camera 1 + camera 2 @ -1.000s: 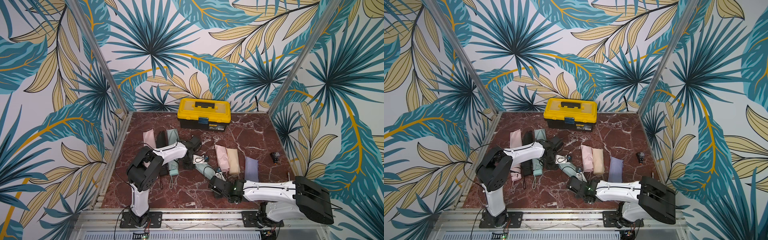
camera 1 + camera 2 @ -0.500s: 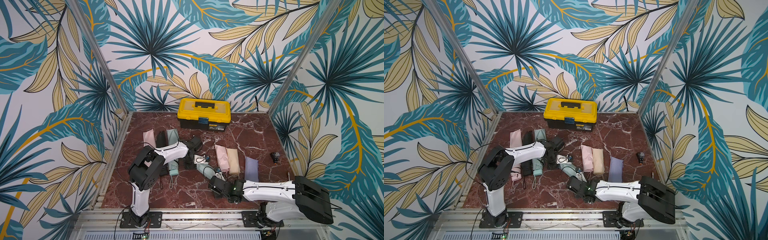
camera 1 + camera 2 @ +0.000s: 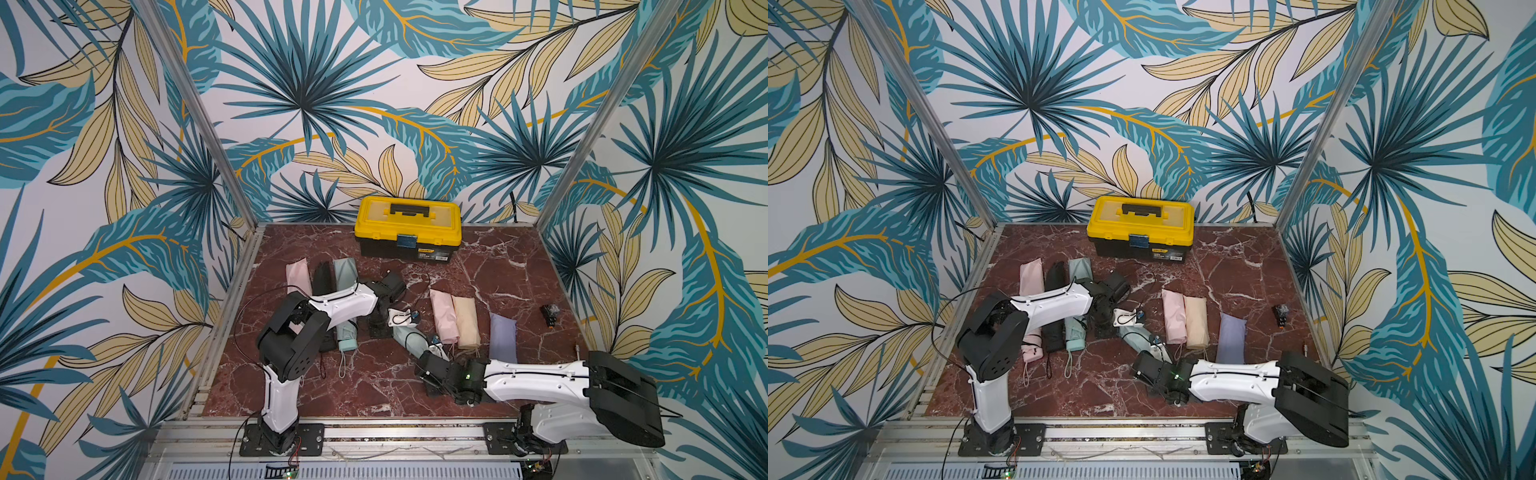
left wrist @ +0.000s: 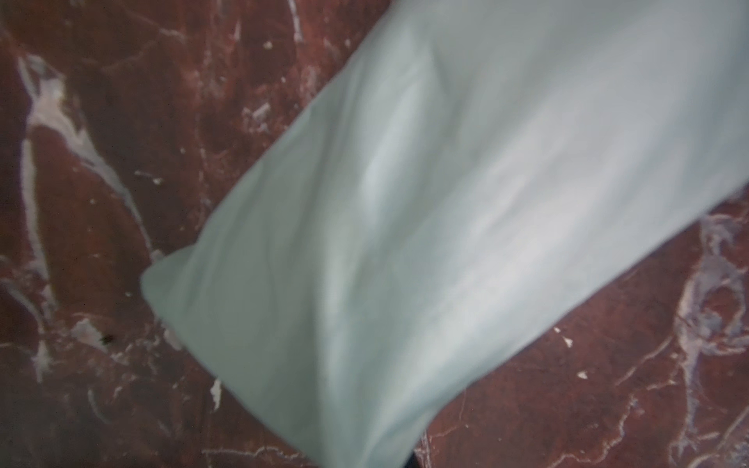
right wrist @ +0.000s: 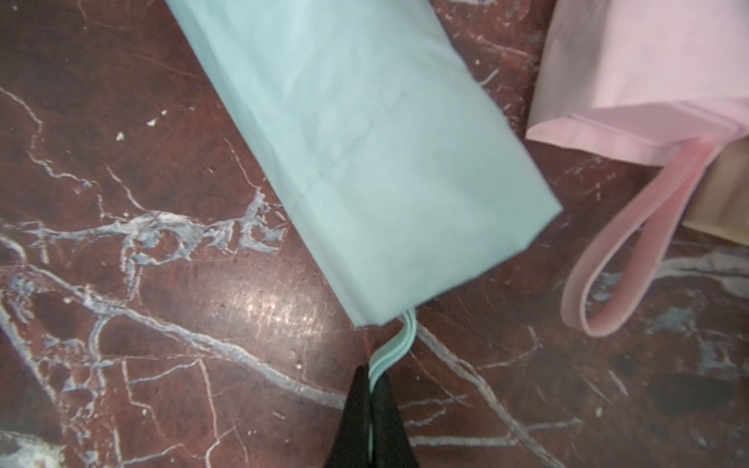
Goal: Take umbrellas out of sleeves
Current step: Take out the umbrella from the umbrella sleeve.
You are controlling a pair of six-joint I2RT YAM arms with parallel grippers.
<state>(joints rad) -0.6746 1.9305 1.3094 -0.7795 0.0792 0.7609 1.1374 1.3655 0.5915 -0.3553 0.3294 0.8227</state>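
Observation:
A mint sleeve [image 3: 409, 338] [image 3: 1136, 336] with an umbrella inside lies slanted mid-table. My left gripper [image 3: 388, 328] [image 3: 1113, 328] is shut on its far, closed end. In the left wrist view the sleeve [image 4: 446, 223] runs slantwise across the frame and hides the fingers. My right gripper [image 5: 371, 377] [image 3: 432, 361] is shut on the mint wrist loop [image 5: 395, 344] coming out of the sleeve's open end [image 5: 385, 283]. Pink [image 3: 444, 316], beige [image 3: 466, 322] and lilac [image 3: 503, 343] sleeved umbrellas lie to the right.
Pink [image 3: 1032, 349], black [image 3: 1054, 336] and mint [image 3: 1074, 336] umbrellas lie in a row at the left, partly under my left arm. A yellow-lidded toolbox [image 3: 409, 228] stands at the back. A small black object [image 3: 549, 313] sits near the right wall.
My left gripper has closed on the far end of the mint sleeve. The right gripper keeps its hold on the wrist loop and has not moved.

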